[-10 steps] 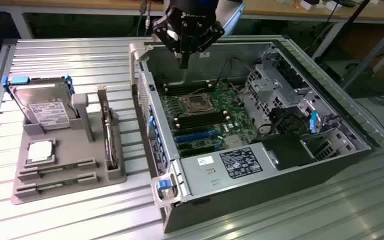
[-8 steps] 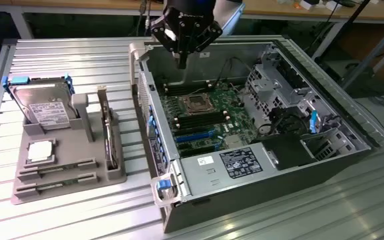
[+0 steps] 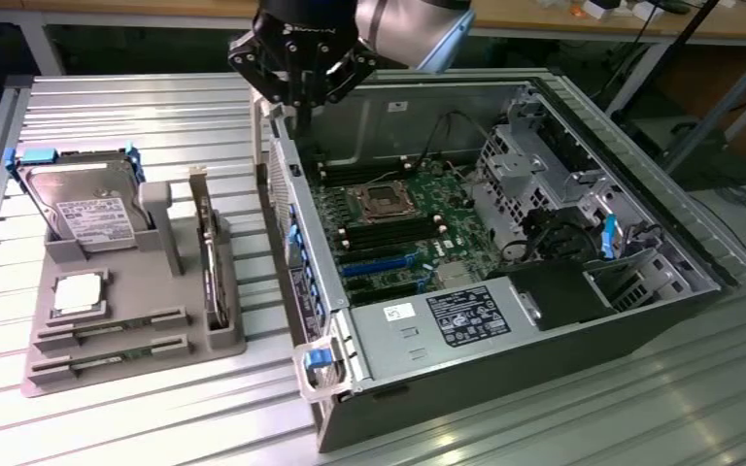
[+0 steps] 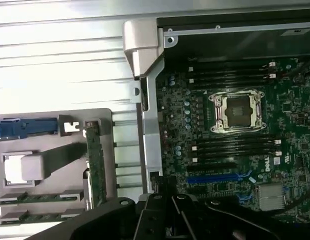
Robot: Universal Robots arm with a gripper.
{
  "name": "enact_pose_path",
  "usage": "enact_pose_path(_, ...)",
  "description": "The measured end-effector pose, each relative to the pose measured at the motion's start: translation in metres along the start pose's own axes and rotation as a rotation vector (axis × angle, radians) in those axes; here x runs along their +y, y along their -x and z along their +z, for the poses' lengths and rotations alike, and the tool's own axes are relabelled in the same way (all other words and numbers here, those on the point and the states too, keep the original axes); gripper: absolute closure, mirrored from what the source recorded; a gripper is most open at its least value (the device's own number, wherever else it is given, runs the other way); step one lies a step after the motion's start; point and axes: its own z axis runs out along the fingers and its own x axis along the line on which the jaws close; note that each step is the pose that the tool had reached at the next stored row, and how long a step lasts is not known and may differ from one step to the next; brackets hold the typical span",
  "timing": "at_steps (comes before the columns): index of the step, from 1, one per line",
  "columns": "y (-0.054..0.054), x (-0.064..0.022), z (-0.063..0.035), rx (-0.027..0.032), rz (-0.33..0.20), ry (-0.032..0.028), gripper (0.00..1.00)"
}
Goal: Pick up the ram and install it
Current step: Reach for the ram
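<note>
Ram: two sticks, both parked in the grey holder (image 3: 152, 364) on the table (image 3: 127, 107). Clock bearings are read on the exterior view, with 12 at the far edge.

- near ram stick (image 3: 108, 357) (image 4: 37, 217) sits in the slot at the holder's 6 o'clock edge
- second ram stick (image 3: 112, 330) (image 4: 40, 198) sits just beside it, toward 12, parallel
- both stand on their long edge; long axis runs 9 to 3, with the 3 end skewed slightly toward 2
- holder is at 9 o'clock from the open PC case (image 3: 503, 320)

End effector (image 3: 302, 112) (image 4: 165, 192): fingers look clenched together with nothing between them. It hangs over the case wall nearest the holder, toward that wall's 12 o'clock end. It is at 1 o'clock from the holder and well apart from both sticks.

Also in the holder:
- hard drive (image 3: 88, 209) toward 12
- silver processor chip (image 3: 78, 291) between the drive and the sticks
- expansion card (image 3: 205, 252) on edge along the 3 o'clock side, long axis 12 to 6

In the case, the CPU socket (image 3: 384, 199) (image 4: 237, 111) is empty, with black memory slots (image 3: 392, 233) at its 6 o'clock.

Writing:
- white label on the hard drive, text not legible
- black label (image 3: 466, 316) on the power supply, text not legible
- white print on the motherboard (image 4: 267, 164) in the wrist view, too small to read for sure
</note>
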Motion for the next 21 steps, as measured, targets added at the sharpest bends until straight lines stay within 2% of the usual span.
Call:
enact_pose_path(1,-0.009,-0.0006,-0.0001,-0.0001,0.000,0.0002,0.90)
enact_pose_path(2,-0.023,-0.0017,-0.0005,-0.0001,0.000,0.0001,0.90)
enact_pose_path(5,-0.049,-0.0036,-0.0011,-0.0001,0.000,0.0002,0.90)
enact_pose_path(7,-0.058,-0.0043,-0.0014,0.0000,0.000,0.0001,0.90)
enact_pose_path(8,-0.073,-0.0054,-0.0017,-0.0001,0.000,0.0002,0.90)
enact_pose_path(10,-0.093,-0.0069,-0.0022,-0.0002,0.000,0.0002,0.90)
enact_pose_path(17,-0.127,-0.0094,-0.0033,0.0000,0.000,0.0001,0.90)
enact_pose_path(21,-0.176,-0.0131,-0.0046,-0.0002,0.000,0.0002,0.90)
